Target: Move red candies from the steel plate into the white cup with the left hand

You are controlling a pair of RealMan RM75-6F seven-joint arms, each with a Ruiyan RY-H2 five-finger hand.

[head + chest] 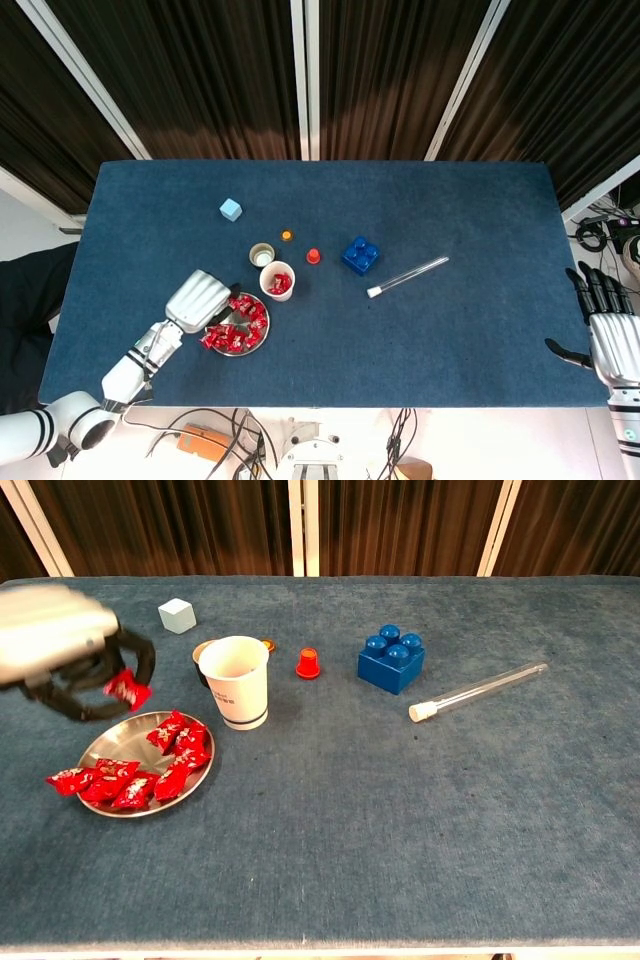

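Seen from overhead, the left hand (199, 300) sits over the left rim of the steel plate (258, 340), where red candies (238, 325) are piled. The white cup (277, 281), just beyond the plate, holds more red candy. The right hand (608, 335) hangs past the blue surface (450, 320), fingers spread.
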